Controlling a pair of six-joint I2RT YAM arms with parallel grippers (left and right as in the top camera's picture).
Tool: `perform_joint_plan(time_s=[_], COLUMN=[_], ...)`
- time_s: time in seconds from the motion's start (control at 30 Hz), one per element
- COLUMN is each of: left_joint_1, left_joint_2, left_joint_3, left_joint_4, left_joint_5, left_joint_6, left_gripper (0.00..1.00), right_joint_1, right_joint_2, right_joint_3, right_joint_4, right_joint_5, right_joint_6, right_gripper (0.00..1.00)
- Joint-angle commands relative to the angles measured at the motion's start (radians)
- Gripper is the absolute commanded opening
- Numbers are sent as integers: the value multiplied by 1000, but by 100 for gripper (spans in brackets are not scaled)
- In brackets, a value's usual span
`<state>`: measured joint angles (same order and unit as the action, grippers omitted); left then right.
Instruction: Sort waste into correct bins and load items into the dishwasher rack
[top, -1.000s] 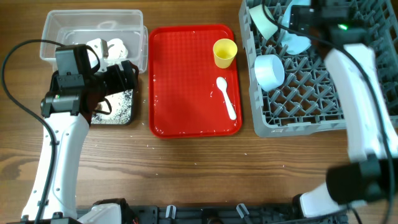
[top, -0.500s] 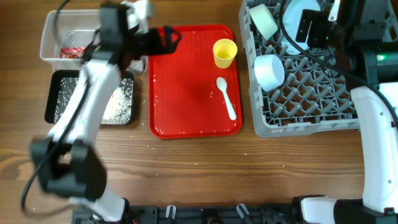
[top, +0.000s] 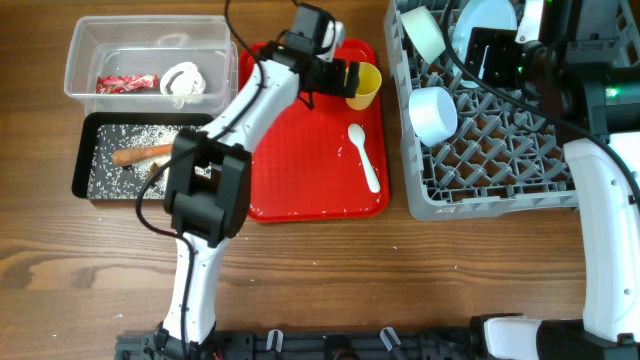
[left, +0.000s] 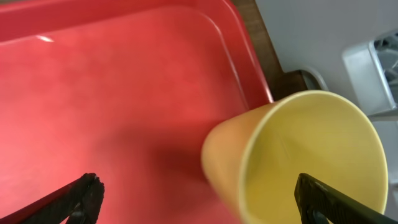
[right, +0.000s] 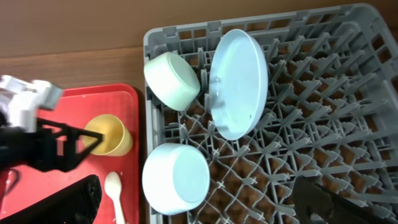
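Left end effector (left: 202, 198) hung spread and empty at the yellow cup (left: 298, 155) on the red tray (left: 93, 93): cup pickup was on, next calling for a clench and carry to the dishwasher rack (top: 480, 190).

A robot test bench — wooden table (top: 330, 280); dishwasher rack (top: 490, 170), red tray (top: 300, 160).
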<state>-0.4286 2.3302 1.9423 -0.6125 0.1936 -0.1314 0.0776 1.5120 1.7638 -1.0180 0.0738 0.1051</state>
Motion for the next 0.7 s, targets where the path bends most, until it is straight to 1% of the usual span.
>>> perform_joint_plan(time_s=[0.0, 0.1, 0.17, 0.2, 0.23, 0.27, 0.33, 0.4, 0.5, 0.57, 0.63, 0.67], left_joint_1=[-14, -15, -14, -13, -13, -13, -13, -12, -6, 11, 48, 77], left_joint_2=[39, 41, 41, 41, 41, 41, 41, 40, 20, -10, -61, -90], left_joint_3=[25, 25, 25, 25, 25, 25, 25, 25, 26, 27, 27, 27], left_joint_4=[13, -2, -4, -6, -10, -13, -14, -18, -68, -126, -207, -253], left_joint_5=[-39, -38, -39, -38, -38, -38, -38, -38, -38, -19, 60, 139], left_joint_6=[19, 18, -9, -11, -11, -11, -14, -42, -64, -68, -67, -66], left_gripper=[100, 98, 89, 72, 61, 41, 25, 5, 4, 4, 4, 4], right_joint_1=[3, 3, 3, 3, 3, 3, 3, 3, 3, 3, 3, 4], right_joint_2=[6, 6, 6, 6, 6, 6, 6, 6, 10, 26, 55, 73], right_joint_3=[5, 5, 5, 5, 5, 5, 5, 5, 5, 5, 2, -4], right_joint_4=[-14, -20, -19, -19, -19, -19, -16, -12, -4, 17, 37, 54], right_joint_5=[-31, -31, -31, -31, -35, -60, -95, -138, -207, -333, -486, -580], right_joint_6=[10, 10, 10, 10, 10, 10, 10, 10, 10, 10, 3, -2], right_gripper=[99, 100, 100, 100, 100, 100, 100, 100, 99, 100, 100, 100])
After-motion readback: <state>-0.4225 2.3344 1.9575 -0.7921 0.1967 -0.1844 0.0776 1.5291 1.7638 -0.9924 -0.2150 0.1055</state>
